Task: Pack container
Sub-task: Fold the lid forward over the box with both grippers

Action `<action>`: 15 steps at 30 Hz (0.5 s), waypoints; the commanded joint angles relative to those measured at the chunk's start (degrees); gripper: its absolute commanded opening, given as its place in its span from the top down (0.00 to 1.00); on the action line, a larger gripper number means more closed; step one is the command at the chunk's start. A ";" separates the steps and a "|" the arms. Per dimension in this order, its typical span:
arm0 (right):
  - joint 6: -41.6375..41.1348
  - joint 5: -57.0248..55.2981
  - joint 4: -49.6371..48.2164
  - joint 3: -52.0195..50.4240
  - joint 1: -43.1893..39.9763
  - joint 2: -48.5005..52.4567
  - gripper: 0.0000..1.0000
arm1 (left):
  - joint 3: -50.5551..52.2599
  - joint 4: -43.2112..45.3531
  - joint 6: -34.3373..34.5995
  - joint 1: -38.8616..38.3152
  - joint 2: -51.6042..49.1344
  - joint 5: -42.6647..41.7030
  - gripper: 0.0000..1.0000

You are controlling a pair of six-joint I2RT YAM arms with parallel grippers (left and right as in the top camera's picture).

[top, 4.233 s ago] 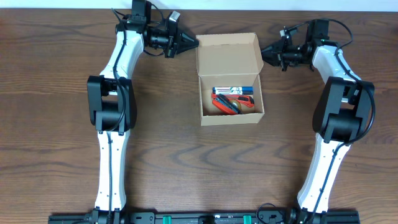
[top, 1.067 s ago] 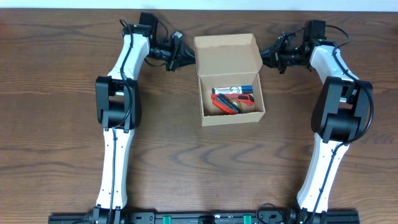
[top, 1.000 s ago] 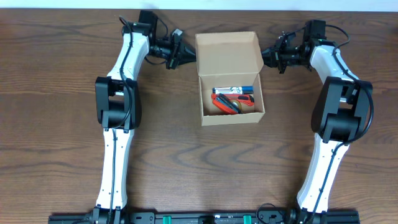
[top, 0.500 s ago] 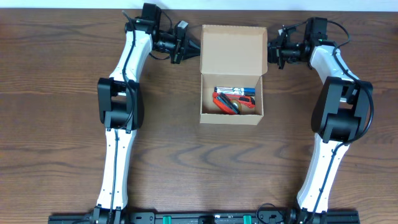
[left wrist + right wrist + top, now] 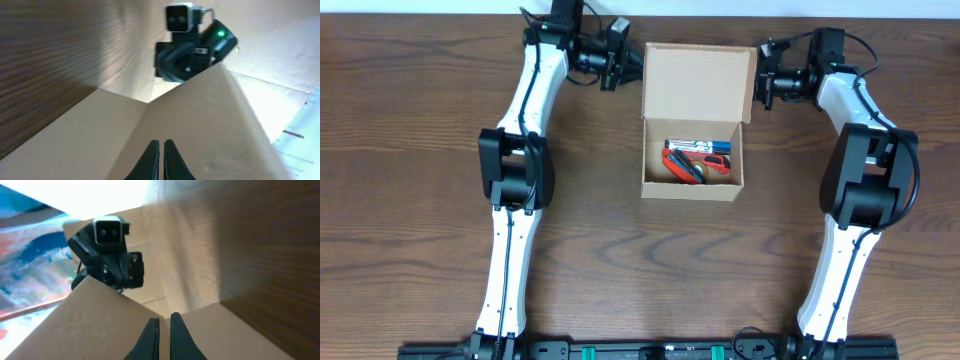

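The container (image 5: 692, 189) is a tan cardboard box in the middle of the table, with blue, red and orange markers (image 5: 696, 160) lying in it. Its lid flap (image 5: 698, 84) stands up at the far side. My left gripper (image 5: 637, 68) is shut, its tip against the lid's left edge. My right gripper (image 5: 759, 82) is shut at the lid's right edge. In the left wrist view the shut gripper (image 5: 162, 145) rests on the cardboard lid (image 5: 215, 125). In the right wrist view the gripper (image 5: 164, 322) likewise lies against the lid (image 5: 95, 325).
The wooden table (image 5: 410, 200) stretches round the box. Both arms reach along the far edge from either side. Each wrist view shows the opposite arm's camera head above the lid, the right one (image 5: 181, 17) and the left one (image 5: 109, 232).
Both shut grippers have moved slightly up along the lid's sides. The lid flap stands more upright, and the box has stayed in place.
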State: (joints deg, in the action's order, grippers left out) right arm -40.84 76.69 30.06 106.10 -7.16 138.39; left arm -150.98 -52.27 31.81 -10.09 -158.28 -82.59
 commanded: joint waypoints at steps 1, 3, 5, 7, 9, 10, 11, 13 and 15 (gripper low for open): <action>-0.50 5.29 0.04 -0.24 1.09 -0.13 0.99 | -3.78 -0.37 1.44 -0.35 -1.09 -1.97 0.94; -0.50 5.46 0.63 -0.24 1.42 -1.14 0.98 | -5.20 -0.39 1.68 -0.61 -1.09 -2.71 0.94; -0.48 5.44 1.40 -0.24 1.70 -2.69 0.98 | -6.64 -0.81 1.92 -1.11 -1.09 -3.28 0.94; -0.46 5.44 2.49 -0.24 2.03 -4.17 0.98 | -8.00 -1.53 1.90 -1.66 -1.09 -3.26 0.94; 0.31 5.42 3.78 -0.24 2.40 -5.81 0.98 | -9.05 -1.68 1.90 -2.21 -1.09 -3.43 0.94; 0.81 5.40 4.66 -0.24 2.64 -6.49 0.98 | -9.57 -1.70 1.90 -2.40 -1.09 -3.50 0.94; 1.55 5.25 5.77 -0.24 2.91 -7.19 0.98 | -10.08 -1.73 1.90 -2.62 -1.09 -3.52 0.94; 2.93 5.18 7.87 -0.24 3.43 -8.24 0.98 | -11.15 -1.70 2.08 -2.75 -1.09 -4.04 0.94; 5.09 4.55 11.50 -0.24 3.96 -9.33 0.98 | -12.33 -1.77 2.10 -2.73 -1.07 -4.33 0.94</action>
State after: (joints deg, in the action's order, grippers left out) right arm -39.66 80.16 38.52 106.00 -4.49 132.88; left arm -160.40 -53.78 33.28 -12.71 -158.28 -85.10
